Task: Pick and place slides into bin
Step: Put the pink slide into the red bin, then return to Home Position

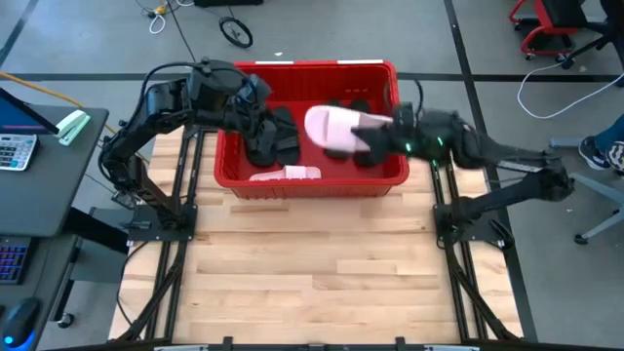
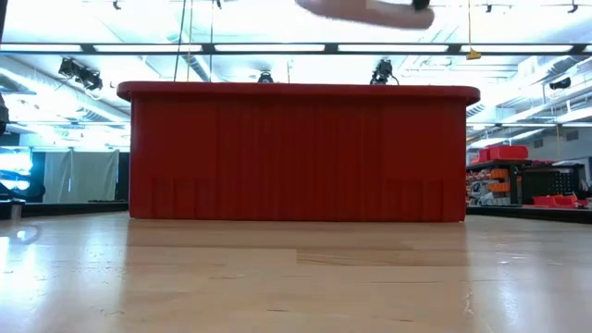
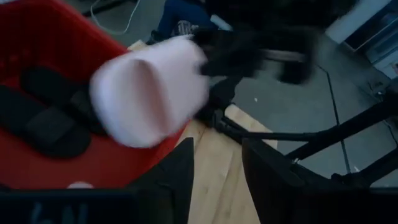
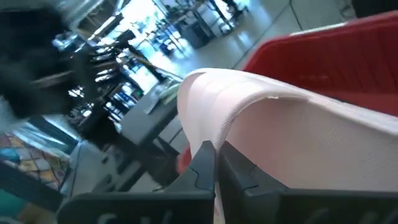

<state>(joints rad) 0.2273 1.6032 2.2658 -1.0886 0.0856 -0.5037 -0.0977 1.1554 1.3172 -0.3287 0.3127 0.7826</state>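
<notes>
The red bin stands at the table's far middle; it also shows in the low view. Several black slides lie inside it, and they show in the left wrist view too. One pink slide lies inside against the near wall. My right gripper is shut on the other pink slide, held above the bin's middle. My left gripper hangs open and empty over the bin's left part. My right gripper pinches the pink slide's thin edge between its two fingers, partway along the slide. The fingers come roughly level from the table's right. The slide is lifted clear above the bin's rim, its opening facing my left gripper.
The near half of the wooden table lies in front of the bin. A desk with a calculator stands at the left. A person's shoes and cables on the floor show at the right.
</notes>
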